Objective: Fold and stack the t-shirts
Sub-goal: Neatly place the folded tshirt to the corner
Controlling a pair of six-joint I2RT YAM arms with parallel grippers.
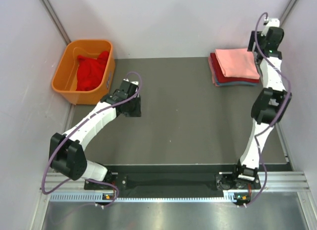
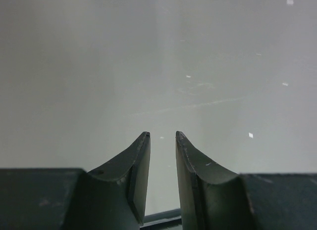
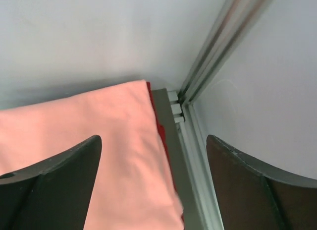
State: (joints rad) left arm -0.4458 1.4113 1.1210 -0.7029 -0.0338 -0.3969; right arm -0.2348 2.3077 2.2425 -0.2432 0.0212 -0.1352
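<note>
Tabletop (image 1: 178,126), dark and matte, fills the middle of the overhead view, with the left arm (image 1: 94,122) bent across its left side and the right arm (image 1: 261,128) reaching up its right edge. An orange tub (image 1: 67,88) sits at the upper left, on the dark surface, with a crumpled red t-shirt (image 1: 93,71) heaped inside. A stack of folded t-shirts (image 1: 233,80) lies at the upper right corner, with a salmon-pink t-shirt (image 1: 237,62) on top and red layers beneath. The right gripper (image 3: 153,139) hovers over that stack's far corner, jaws spread wide and released, gripping nothing. The left gripper (image 2: 162,136) hangs near the tub, its jaws parted by a narrow gap with nothing between them.
</note>
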